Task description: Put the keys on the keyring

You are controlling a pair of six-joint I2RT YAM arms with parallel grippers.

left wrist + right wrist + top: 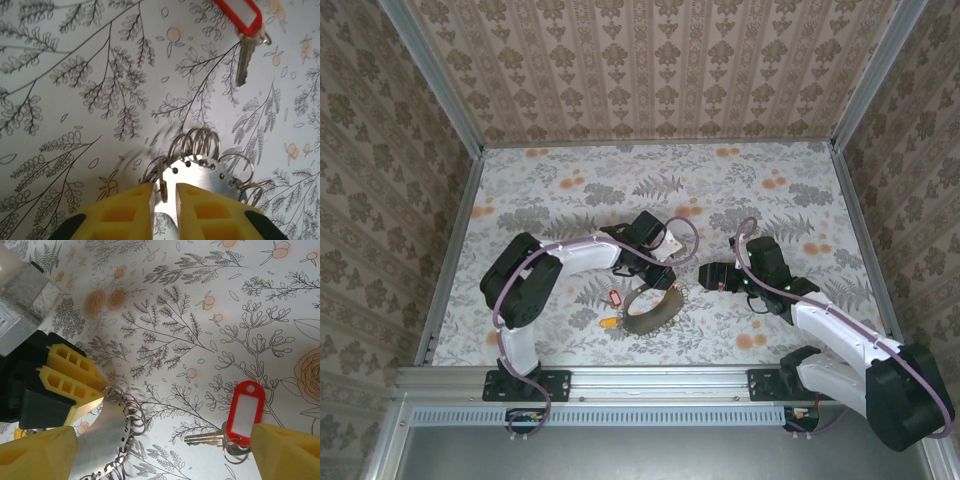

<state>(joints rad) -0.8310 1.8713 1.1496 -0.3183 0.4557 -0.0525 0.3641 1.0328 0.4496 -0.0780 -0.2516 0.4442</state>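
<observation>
Starting with top view: keyring (655, 312) lies on the table (770, 200) front-centre; left pincer (658, 278) sits at its far edge; red key (614, 297) just beside it; right pincer (705, 275) is apart to the right. Left wrist: left pincer (164, 200) narrow around one edge ring; can't tell if clamped. Right wrist: right pincer (160, 435) wide, red key (243, 412) near one fingertip; suggest pinning the keyring firmly first, then pinching the key's head, shaft left free.
</observation>
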